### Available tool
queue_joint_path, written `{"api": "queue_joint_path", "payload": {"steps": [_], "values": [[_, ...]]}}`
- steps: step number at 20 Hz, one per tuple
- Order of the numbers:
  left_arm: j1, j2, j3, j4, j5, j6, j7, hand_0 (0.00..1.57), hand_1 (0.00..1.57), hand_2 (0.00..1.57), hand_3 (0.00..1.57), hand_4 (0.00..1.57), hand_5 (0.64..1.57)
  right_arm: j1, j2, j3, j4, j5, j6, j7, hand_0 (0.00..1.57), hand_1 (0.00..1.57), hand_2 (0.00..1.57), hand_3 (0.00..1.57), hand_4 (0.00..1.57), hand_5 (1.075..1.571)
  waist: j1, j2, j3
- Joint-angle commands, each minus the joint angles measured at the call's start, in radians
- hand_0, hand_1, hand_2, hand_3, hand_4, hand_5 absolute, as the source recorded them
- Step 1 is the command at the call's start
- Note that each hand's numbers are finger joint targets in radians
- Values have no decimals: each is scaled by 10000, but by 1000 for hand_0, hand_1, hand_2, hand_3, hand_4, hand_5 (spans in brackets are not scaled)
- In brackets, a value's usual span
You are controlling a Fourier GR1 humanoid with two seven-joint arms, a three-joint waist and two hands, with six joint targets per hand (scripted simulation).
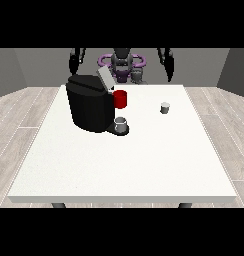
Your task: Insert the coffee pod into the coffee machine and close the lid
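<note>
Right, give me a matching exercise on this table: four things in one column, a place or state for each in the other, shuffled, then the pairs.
Things:
1. coffee machine
2. lid
3. coffee pod
4. cup

Places or states:
A. alone on the table, at the view's right
B. raised open
C. on the machine's base
D. black, at the table's left

Pairs: 1-D, 2-B, 3-A, 4-C

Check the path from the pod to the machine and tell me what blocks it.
Nothing visible blocks it. The pod stands alone on the table, with bare surface between it and the machine. The lid is tilted up. The cup sits low on the machine's base, below the opening.
</note>
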Motion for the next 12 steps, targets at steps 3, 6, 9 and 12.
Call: {"api": "queue_joint_path", "payload": {"steps": [3,6,9,12], "values": [[-114,277,446,420,420,-806,-903,0,0,0,0,319,1571,401,495,374,501,373,-81,-247,0,0,0,0,128,1571,-92,-264,66],[-255,292,651,174,942,-1296,-1760,0,0,0,0,319,1571,257,371,-56,744,-113,149,-248,0,0,0,0,128,1571,11,-204,67],[597,451,772,511,1166,-1951,-2960,0,0,0,0,273,1571,226,893,-1039,250,-424,-1119,-827,0,0,0,0,95,1571,-103,-514,63],[-186,849,1070,539,657,-1461,-2076,0,0,0,0,240,1571,175,1302,-426,-91,-229,-1388,-282,0,0,0,0,145,1571,-315,-602,67]]}}
